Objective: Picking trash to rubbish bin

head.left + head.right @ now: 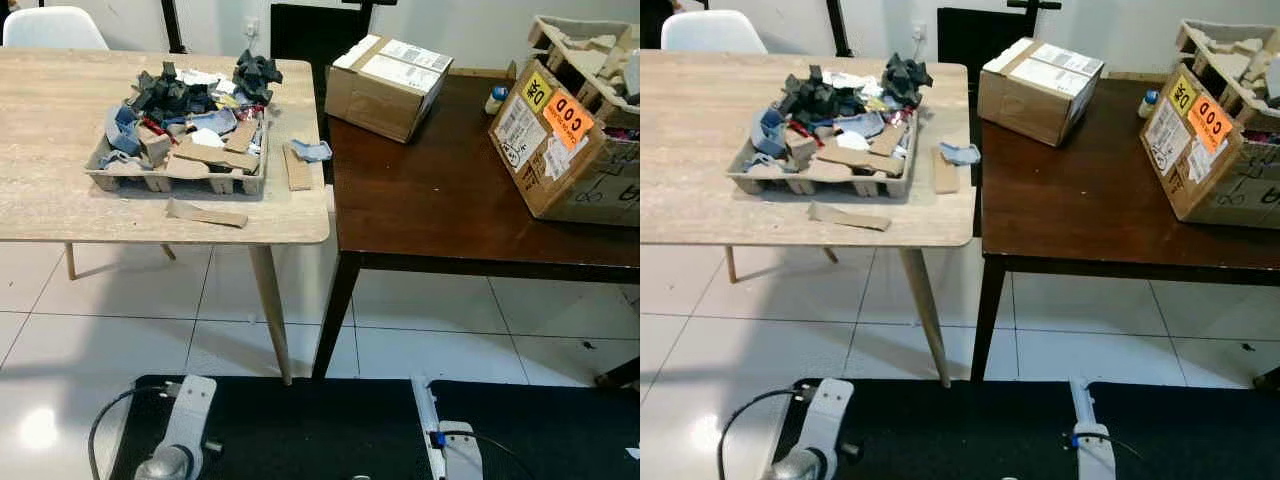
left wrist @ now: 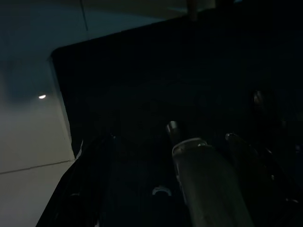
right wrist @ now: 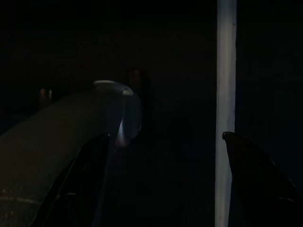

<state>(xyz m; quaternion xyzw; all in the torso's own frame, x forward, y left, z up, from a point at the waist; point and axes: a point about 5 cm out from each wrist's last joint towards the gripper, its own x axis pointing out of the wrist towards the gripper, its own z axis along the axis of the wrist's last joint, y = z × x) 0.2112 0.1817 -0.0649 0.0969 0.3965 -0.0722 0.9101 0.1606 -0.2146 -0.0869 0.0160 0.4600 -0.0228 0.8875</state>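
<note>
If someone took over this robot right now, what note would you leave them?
Both arms are moving, low by the robot's body; nothing is held as far as the head views show.
Trash: a cardboard tray heaped with scraps sits on the light wooden table. Loose cardboard strips and a blue scrap lie beside it.
Done: nothing picked yet.
Left: find the bin, then move everything.

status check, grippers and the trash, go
Both arms are moving, nothing held. Trash heaped in the cardboard tray on the light table, loose cardboard strip beside. No bin seen.
</note>
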